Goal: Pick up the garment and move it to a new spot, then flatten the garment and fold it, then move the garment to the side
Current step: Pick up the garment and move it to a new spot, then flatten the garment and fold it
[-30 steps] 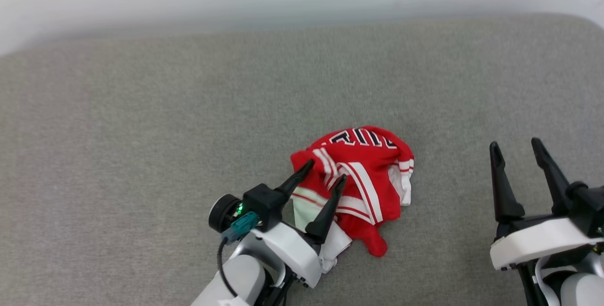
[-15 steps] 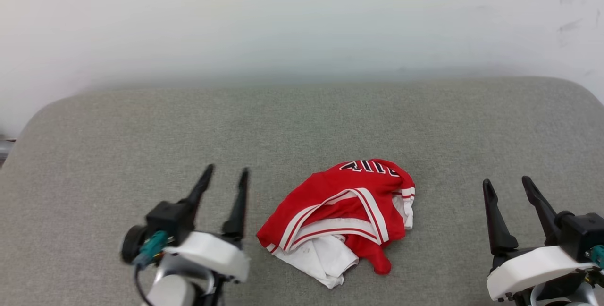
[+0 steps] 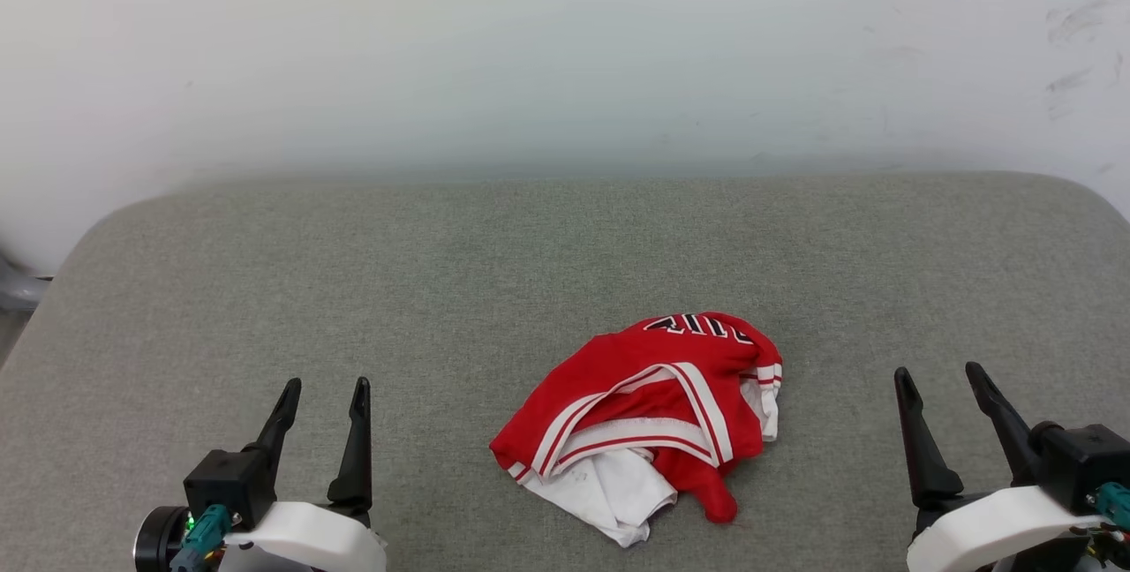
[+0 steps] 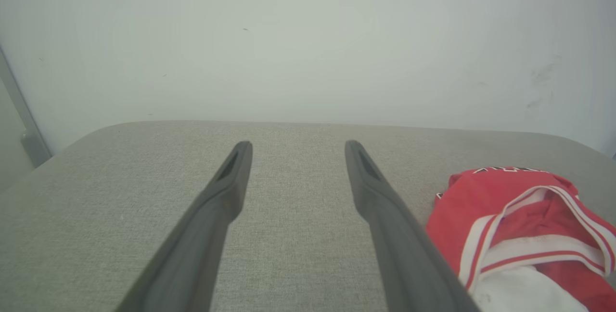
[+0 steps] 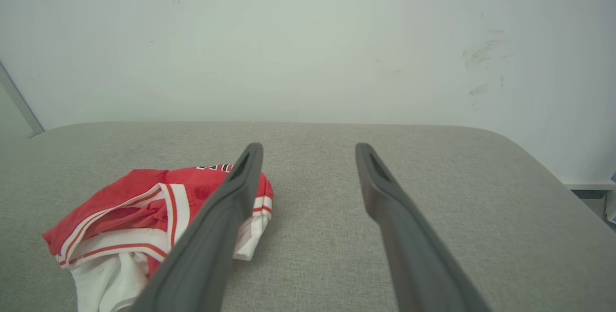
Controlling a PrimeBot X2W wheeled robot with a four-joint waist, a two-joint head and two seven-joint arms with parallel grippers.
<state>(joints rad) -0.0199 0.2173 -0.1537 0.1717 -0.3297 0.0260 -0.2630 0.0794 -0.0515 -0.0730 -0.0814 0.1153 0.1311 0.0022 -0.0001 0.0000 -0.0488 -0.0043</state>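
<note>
The garment (image 3: 649, 417) lies crumpled in a heap on the grey padded surface (image 3: 530, 272), red with white parts, red-and-white striped trim and black lettering at its far edge. In the left wrist view the garment (image 4: 524, 225) sits to the right of my fingers; in the right wrist view the garment (image 5: 144, 220) sits to the left, partly behind one finger. My left gripper (image 3: 324, 390) stands open at the lower left, well apart from the cloth. At the lower right my right gripper (image 3: 937, 374) is open too, holding nothing.
A pale wall (image 3: 565, 51) rises right behind the padded surface, with dark scuffs at its right. The surface has rounded far corners (image 3: 106, 228). A grey post (image 4: 24, 129) stands off its left edge.
My left gripper has drawn back from over the garment to the lower left, leaving the cloth on the surface. The camera has tilted up, so more wall shows.
</note>
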